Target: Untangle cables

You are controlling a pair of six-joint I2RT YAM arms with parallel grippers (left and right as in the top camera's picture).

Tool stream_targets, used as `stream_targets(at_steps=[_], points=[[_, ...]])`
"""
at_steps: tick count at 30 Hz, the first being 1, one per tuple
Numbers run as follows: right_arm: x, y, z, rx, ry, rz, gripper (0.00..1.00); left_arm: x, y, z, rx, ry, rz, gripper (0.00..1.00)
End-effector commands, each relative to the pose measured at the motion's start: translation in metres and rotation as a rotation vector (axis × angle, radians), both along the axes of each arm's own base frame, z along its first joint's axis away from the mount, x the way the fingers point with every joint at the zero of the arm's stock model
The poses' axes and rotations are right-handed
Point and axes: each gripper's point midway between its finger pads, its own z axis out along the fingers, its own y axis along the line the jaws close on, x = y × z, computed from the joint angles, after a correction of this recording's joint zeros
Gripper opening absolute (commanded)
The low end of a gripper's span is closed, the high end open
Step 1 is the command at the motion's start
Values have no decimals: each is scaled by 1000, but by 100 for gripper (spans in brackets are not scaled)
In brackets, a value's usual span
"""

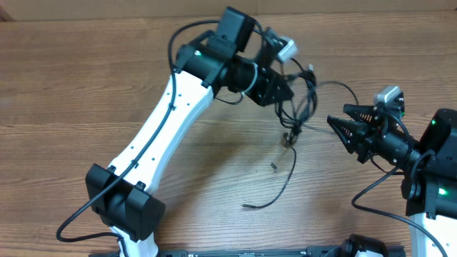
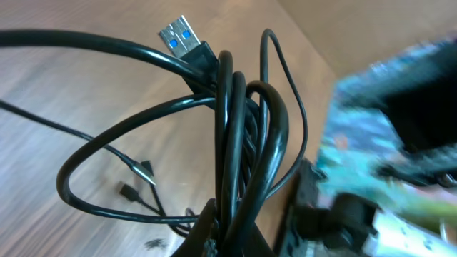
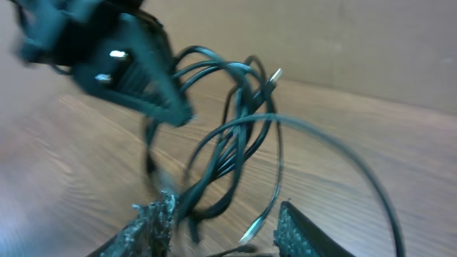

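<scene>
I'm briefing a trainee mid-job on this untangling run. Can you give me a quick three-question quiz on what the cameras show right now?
1. True or false: the left pincer is clamped on the bundle of cables, held up off the table.
2. Multiple choice: in the left wrist view, the insert of the USB plug is A) red, B) blue, C) yellow.
3. Fill in: the right pincer stands ____ next to the bundle.

Key: 1 true; 2 B; 3 open.
</scene>
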Motion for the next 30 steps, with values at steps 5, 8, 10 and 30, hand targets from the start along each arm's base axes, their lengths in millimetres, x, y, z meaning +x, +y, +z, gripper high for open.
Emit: stream_targets(at_steps=[5, 8, 10, 30], points=[[10, -11, -4, -62, -6, -51, 49, -28, -18, 27, -174, -43, -204, 4], [14, -12, -10, -56, 17, -49, 49, -35, -20, 33, -212, -25, -234, 4], [15, -10, -12, -42, 28, -35, 49, -37, -22, 34, -216, -26, -241, 4], [8, 6, -3, 30, 5, 74, 51, -27, -25, 20, -130, -85, -192, 4]])
